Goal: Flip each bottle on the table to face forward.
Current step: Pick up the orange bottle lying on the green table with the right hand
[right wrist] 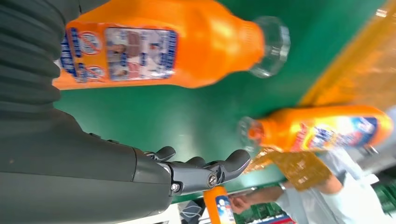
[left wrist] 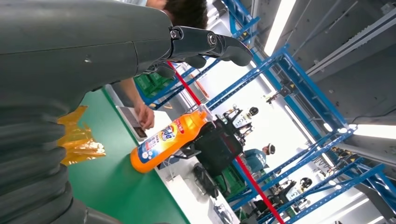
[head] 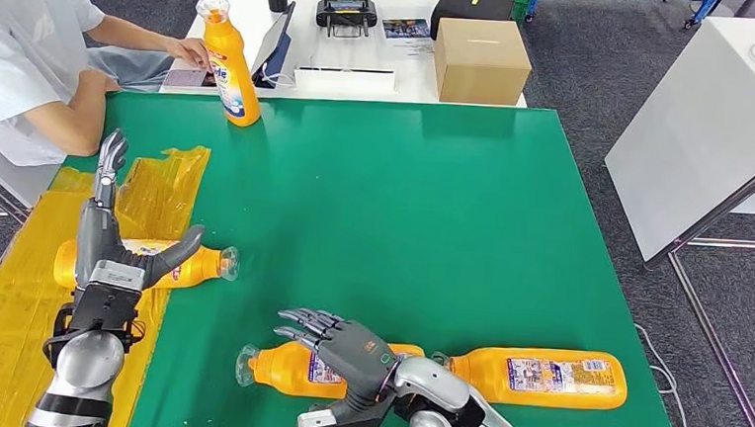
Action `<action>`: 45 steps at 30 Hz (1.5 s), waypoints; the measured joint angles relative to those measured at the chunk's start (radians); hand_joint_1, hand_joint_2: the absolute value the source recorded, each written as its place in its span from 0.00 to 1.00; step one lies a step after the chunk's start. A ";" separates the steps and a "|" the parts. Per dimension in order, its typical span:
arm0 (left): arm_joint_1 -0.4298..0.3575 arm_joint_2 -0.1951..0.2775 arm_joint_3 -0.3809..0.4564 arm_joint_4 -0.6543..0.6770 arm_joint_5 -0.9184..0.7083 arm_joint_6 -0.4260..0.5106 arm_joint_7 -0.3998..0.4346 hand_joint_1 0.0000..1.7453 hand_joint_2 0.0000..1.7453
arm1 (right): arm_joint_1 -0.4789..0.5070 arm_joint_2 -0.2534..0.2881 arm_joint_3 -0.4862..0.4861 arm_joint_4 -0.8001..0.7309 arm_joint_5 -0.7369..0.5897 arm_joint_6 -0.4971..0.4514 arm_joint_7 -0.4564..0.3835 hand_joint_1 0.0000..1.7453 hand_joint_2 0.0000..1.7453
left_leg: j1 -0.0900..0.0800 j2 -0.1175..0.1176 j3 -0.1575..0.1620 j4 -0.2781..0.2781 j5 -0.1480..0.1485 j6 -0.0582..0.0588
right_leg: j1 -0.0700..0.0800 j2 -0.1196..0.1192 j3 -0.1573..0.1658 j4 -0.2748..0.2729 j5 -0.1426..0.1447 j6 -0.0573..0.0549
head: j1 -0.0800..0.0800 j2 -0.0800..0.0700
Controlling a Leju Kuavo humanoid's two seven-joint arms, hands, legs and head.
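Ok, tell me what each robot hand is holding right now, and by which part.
Nothing is held. The left robot hand hovers open over the bottle on the yellow sheet; the right robot hand is open above the near lying bottle, fingers spread, not gripping it.

In the head view, the right hand (head: 345,355) covers the middle of the near bottle (head: 285,366), hiding part of its label. The left hand (head: 114,252) hides part of the bottle lying on the yellow plastic sheet (head: 13,280). The seated person (head: 27,53) is cut off by the picture's edge. Label print on the far-right bottle (head: 542,375) is too small to read.
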State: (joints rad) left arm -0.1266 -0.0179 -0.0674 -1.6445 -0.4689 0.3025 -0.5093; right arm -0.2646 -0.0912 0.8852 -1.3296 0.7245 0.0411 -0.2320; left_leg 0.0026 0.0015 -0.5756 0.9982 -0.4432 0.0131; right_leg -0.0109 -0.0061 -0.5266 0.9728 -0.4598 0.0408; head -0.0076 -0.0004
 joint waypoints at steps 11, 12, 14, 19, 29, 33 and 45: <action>0.019 0.000 0.005 0.003 0.008 -0.009 0.001 0.00 1.00 | -0.061 -0.138 0.035 -0.005 0.120 -0.036 0.061 0.00 1.00 | 0.000 0.000 0.000 0.000 0.000 0.000 | 0.000 0.000 0.000 0.000 0.000 0.000 | 0.000 0.000; 0.020 0.000 0.005 0.003 0.008 -0.010 0.001 0.00 1.00 | -0.063 -0.145 0.036 -0.007 0.122 -0.037 0.061 0.00 1.00 | 0.000 0.000 0.000 0.000 0.000 0.000 | 0.000 0.000 0.000 0.000 0.000 0.000 | 0.000 0.000; 0.021 0.000 0.005 0.003 0.008 -0.010 0.001 0.00 1.00 | -0.065 -0.154 0.039 -0.011 0.125 -0.038 0.065 0.00 1.00 | 0.000 0.000 0.000 0.000 0.000 0.000 | 0.000 0.000 0.000 0.000 0.000 0.000 | 0.000 0.000; 0.038 0.000 0.013 -0.008 0.008 -0.015 0.002 0.00 1.00 | -0.066 -0.187 0.038 -0.051 0.163 -0.055 0.095 0.00 1.00 | 0.000 0.000 0.000 0.000 0.000 0.000 | 0.000 0.000 0.000 0.000 0.000 0.000 | 0.000 0.000; 0.079 -0.011 0.046 -0.043 0.010 -0.041 0.001 0.00 1.00 | -0.059 -0.236 -0.015 -0.113 0.250 -0.054 0.160 0.00 1.00 | 0.000 0.000 0.000 0.000 0.000 0.000 | 0.000 0.000 0.000 0.000 0.000 0.000 | 0.000 0.000; 0.084 -0.018 0.048 -0.046 0.010 -0.043 0.001 0.00 1.00 | -0.049 -0.229 -0.037 -0.110 0.277 -0.056 0.204 0.00 1.00 | 0.000 0.000 0.000 0.000 0.000 0.000 | 0.000 0.000 0.000 0.000 0.000 0.000 | 0.000 0.000; 0.086 -0.030 0.049 -0.050 0.012 -0.055 0.011 0.00 1.00 | -0.043 -0.178 -0.083 -0.032 0.313 -0.045 0.278 0.00 1.00 | 0.000 0.000 0.000 0.000 0.000 0.000 | 0.000 0.000 0.000 0.000 0.000 0.000 | 0.000 0.000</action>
State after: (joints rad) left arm -0.0405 -0.0476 -0.0189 -1.6941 -0.4572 0.2475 -0.4986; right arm -0.3077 -0.2696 0.8025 -1.3620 1.0380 -0.0034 0.0461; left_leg 0.0022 0.0015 -0.5756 0.9982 -0.4433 0.0133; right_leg -0.0109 -0.0061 -0.5264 0.9727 -0.4598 0.0409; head -0.0077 -0.0004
